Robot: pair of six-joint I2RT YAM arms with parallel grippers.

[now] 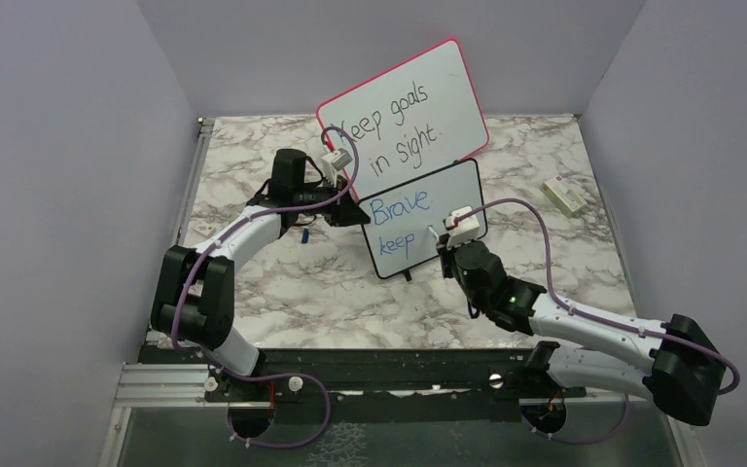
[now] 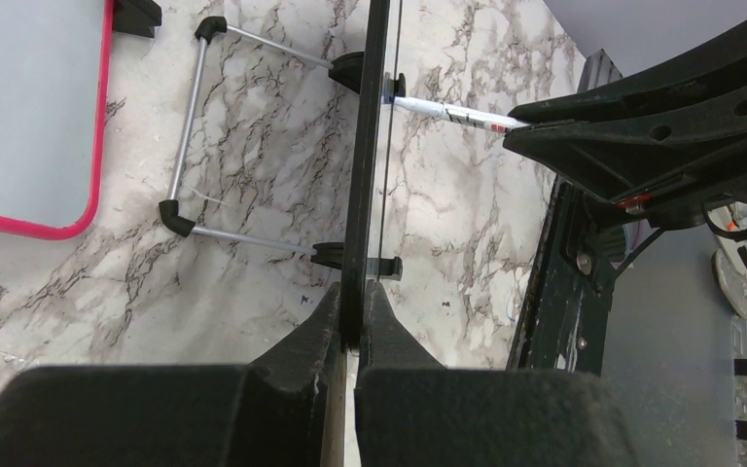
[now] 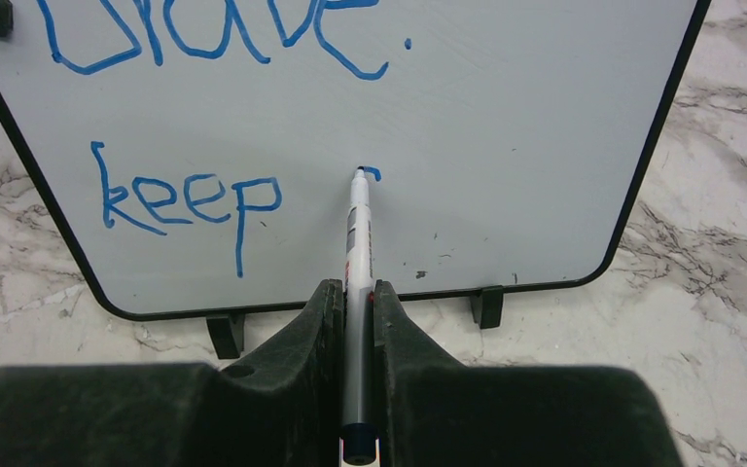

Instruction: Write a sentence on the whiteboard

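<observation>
In the right wrist view alone, the right pincer (image 3: pixel 355 292) is clamped on a marker (image 3: pixel 358 229). Its tip touches the whiteboard (image 3: pixel 525 146) just past "keep" in the sentence (image 3: pixel 190 199). Further off, the left pincer (image 2: pixel 354 316) grips the whiteboard's edge. It stands on the tabletop (image 1: pixel 292 282), with the pink-framed board (image 1: pixel 418 107) behind.

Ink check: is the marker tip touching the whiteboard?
Touching. Left wrist view, side-on: the marker tip meets the whiteboard face, no gap.
</observation>
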